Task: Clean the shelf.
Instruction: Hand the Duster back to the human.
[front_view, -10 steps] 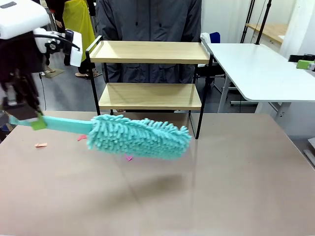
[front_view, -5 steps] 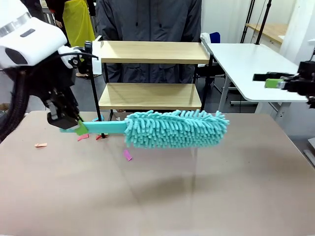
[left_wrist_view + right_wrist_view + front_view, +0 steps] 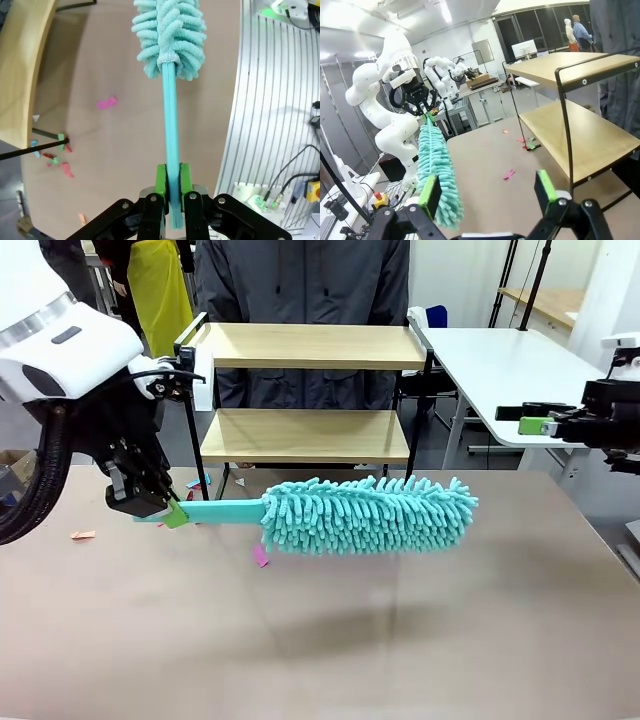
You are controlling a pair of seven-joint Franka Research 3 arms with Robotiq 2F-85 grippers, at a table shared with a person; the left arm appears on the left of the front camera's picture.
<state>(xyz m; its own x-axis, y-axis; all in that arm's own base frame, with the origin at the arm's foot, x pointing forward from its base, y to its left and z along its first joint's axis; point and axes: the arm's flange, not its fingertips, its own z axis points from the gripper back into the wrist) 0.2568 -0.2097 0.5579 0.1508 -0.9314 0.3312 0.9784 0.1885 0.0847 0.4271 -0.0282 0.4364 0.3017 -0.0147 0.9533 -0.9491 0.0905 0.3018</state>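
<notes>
While the left gripper clamps the flat handle of a turquoise duster, the fluffy head hangs above the brown table, pointing toward three o'clock. The shelf stands at twelve o'clock on the table's far edge, behind the duster. At three o'clock, the right gripper hovers with jaws spread, holding nothing.

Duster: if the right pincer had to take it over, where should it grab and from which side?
Probably the bare stretch of the flat turquoise handle, between the left pincer, shut on its end, and the fluffy head. The duster lies level, so come from above, pads on the handle's broad faces. The head is soft and bulky, a poor grip.
</notes>
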